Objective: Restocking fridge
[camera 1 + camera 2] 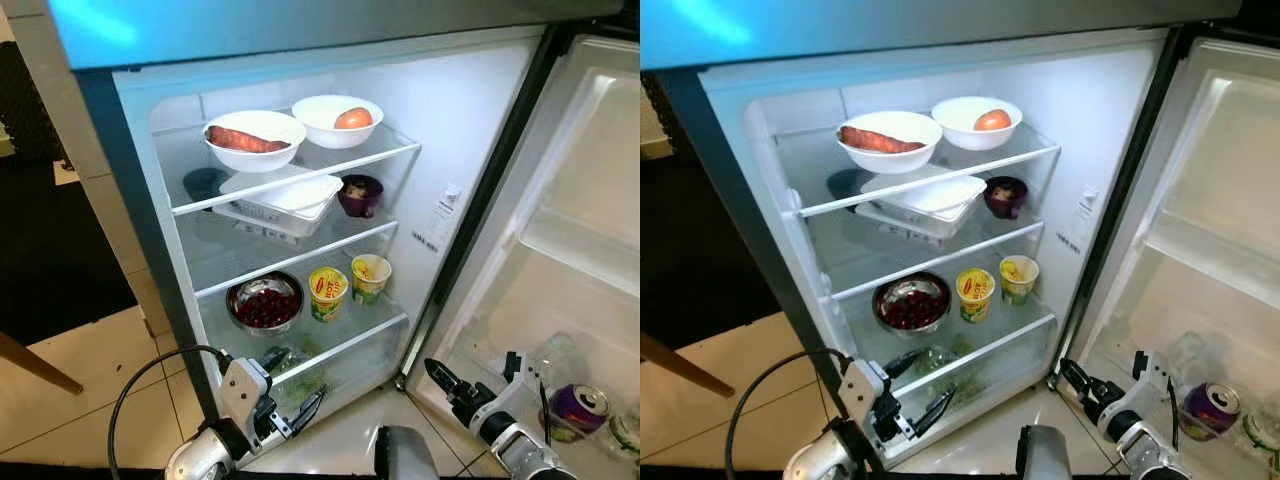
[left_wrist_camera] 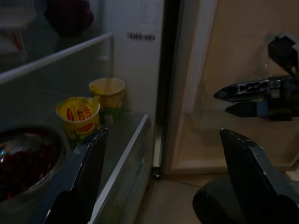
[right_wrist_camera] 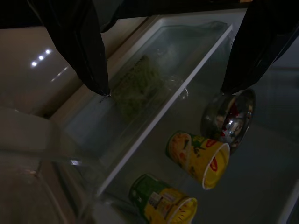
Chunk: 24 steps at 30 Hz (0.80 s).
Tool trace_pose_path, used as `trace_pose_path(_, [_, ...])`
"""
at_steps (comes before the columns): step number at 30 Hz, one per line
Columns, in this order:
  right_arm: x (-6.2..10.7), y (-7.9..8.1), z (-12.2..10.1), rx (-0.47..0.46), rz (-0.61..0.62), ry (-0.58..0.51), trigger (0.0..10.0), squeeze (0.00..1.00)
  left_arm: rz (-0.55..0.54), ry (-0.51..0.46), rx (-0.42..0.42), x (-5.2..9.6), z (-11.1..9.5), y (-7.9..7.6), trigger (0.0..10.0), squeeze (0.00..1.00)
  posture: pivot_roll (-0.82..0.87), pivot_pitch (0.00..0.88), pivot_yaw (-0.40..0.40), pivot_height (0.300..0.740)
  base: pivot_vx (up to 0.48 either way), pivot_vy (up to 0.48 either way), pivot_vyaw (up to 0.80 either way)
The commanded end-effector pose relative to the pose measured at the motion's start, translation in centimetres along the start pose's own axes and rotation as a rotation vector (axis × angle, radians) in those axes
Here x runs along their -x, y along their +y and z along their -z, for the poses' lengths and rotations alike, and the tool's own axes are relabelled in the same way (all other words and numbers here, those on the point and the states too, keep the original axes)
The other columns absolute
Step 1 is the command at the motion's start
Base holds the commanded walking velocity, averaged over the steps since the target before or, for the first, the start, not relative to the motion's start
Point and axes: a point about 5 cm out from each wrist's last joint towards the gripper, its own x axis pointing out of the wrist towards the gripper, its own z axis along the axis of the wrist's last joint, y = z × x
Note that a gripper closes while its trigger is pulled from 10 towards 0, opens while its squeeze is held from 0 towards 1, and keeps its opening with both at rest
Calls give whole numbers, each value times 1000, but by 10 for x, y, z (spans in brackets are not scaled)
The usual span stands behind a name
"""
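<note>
Standing open, the fridge (image 1: 120, 160) is the landmark, its door (image 1: 590, 230) swung wide on the robot's right. Both grippers hang low before its bottom shelf, and neither carries anything. The left gripper (image 1: 290, 385) sits just in front of the crisper drawer (image 1: 345, 365), jaws spread apart and empty; the right gripper (image 1: 440, 378) hovers by the fridge's lower hinge corner, jaws likewise parted in the right wrist view, framing the shelf beyond. My guess is they are poised there between items, ready to reach for stock.

Inside, goods are sorted by shelf. On the top shelf stand two white bowls: one holding a sweet potato (image 1: 245, 140), the other an orange fruit (image 1: 353, 118). On the middle shelf lie a white lidded container (image 1: 285, 200) and a dark purple bowl (image 1: 360, 193). On the bottom shelf stand a steel bowl of red berries (image 1: 265, 303) and, beside it, two yellow cups (image 1: 328, 290) with printed labels, upright and close together toward the door side. Greens show through the drawer front.

In the door's lowest bin rests a purple can (image 1: 578, 405), beside clear containers, so the door already holds drinks.
</note>
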Motion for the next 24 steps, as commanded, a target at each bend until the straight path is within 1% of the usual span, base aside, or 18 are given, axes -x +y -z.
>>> trace_pose_path(1, [0, 0, -2, -1, -6, -3, 10000, 0, 6, 9, -5, 3, -2, 4, 10000, 0, -16, 20, -49, 581, 0, 0, 0])
trace_pose_path(2, [0, 1, -1, -1, -7, -3, 10000, 0, 18, 3, 2, 2, -5, 5, 10000, 0, -16, 20, -49, 591, 0, 0, 0])
trace_pose_path(8, [-1, 1, -1, -4, -6, -5, 10000, 0, 51, 1, 6, 0, -8, 4, 10000, 0, -13, 16, -51, 611, 0, 0, 0])
trace_pose_path(10, [-1, -3, 0, 12, 62, 2, 10000, 0, 83, 6, 43, -3, -8, 0, 10000, 0, -13, 16, -51, 611, 0, 0, 0])
trace_pose_path(11, [-1, -3, 0, 12, 62, 2, 10000, 0, 83, 6, 43, -3, -8, 0, 10000, 0, -13, 16, -51, 611, 0, 0, 0])
trace_pose_path(12, [0, -4, 0, 10, 87, 0, 10000, 0, 102, 32, 53, -4, -6, -2, 10000, 0, -13, 16, -51, 611, 0, 0, 0])
trace_pose_path(14, [2, -7, 0, 6, 104, 0, 10000, 0, 120, 114, 60, -8, 1, -7, 10000, 0, -15, 12, -52, 611, 0, 0, 0])
trace_pose_path(15, [2, -7, 0, 5, 105, 0, 10000, 0, 147, 122, 71, -9, 0, -10, 10000, 0, -15, 12, -52, 611, 0, 0, 0])
trace_pose_path(17, [3, -8, 0, 4, 104, -1, 10000, 0, 162, 125, 74, -11, -1, -12, 10000, 0, -15, 12, -52, 611, 0, 0, 0])
trace_pose_path(18, [3, -8, 0, -5, 105, -8, 10000, 0, 178, 123, 79, -14, -4, -15, 10000, 0, -21, 12, -52, 611, 0, 0, 0])
trace_pose_path(21, [3, -8, 0, -7, 104, -11, 10000, 0, 188, 110, 75, -17, -7, -17, 10000, 0, -21, 12, -52, 611, 0, 0, 0])
trace_pose_path(24, [3, -8, 0, -9, 106, -11, 10000, 0, 182, 136, 78, -19, -7, -17, 10000, 0, -21, 12, -52, 611, 0, 0, 0])
